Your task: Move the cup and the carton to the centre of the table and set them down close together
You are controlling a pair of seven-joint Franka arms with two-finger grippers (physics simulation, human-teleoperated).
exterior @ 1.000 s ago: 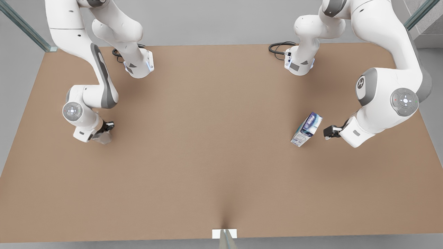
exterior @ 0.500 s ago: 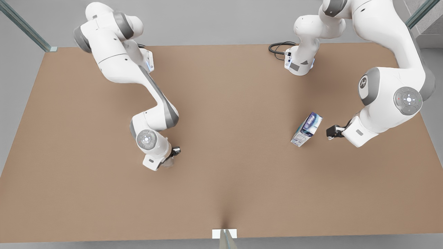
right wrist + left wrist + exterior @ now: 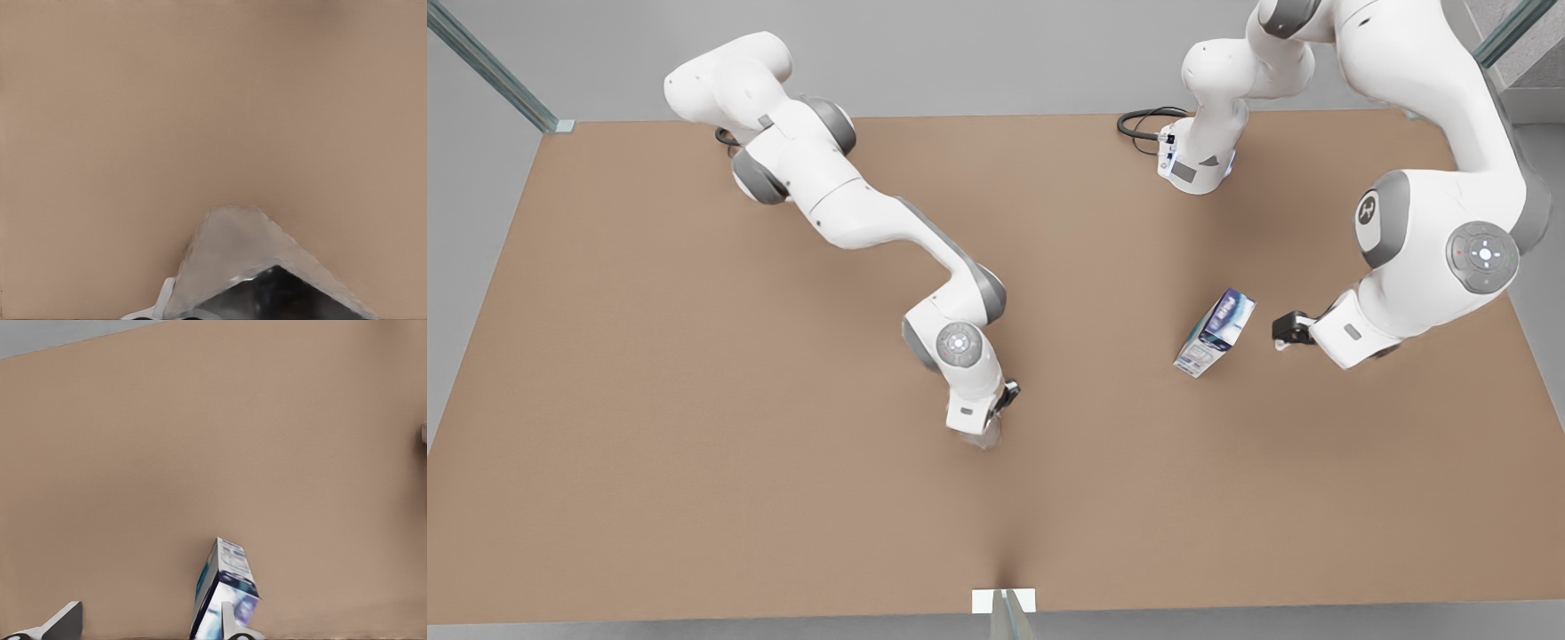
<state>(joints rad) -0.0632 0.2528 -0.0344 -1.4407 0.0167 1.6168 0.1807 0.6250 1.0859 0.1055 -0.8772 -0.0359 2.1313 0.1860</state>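
Note:
The pale translucent cup (image 3: 987,436) is near the middle of the brown table (image 3: 694,498), with my right gripper (image 3: 999,416) shut on it. In the right wrist view the cup (image 3: 243,257) sits close under the camera, just above the tabletop. The blue and purple carton (image 3: 1216,332) stands on the table towards the front view's right. My left gripper (image 3: 1280,332) hovers open just to the right of it, not touching. In the left wrist view the carton (image 3: 223,577) stands ahead, in line with one fingertip (image 3: 230,623), while the other fingertip (image 3: 63,620) is far apart from it.
Both arm bases stand at the table's far edge, with a black cable (image 3: 1143,123) by the right-hand base. A small white tab (image 3: 1003,600) sits at the front edge. Bare tabletop lies between the cup and the carton.
My right gripper has carried the cup from the front view's left side to near the table's middle. My left gripper has drawn back slightly from the carton, which has not moved.

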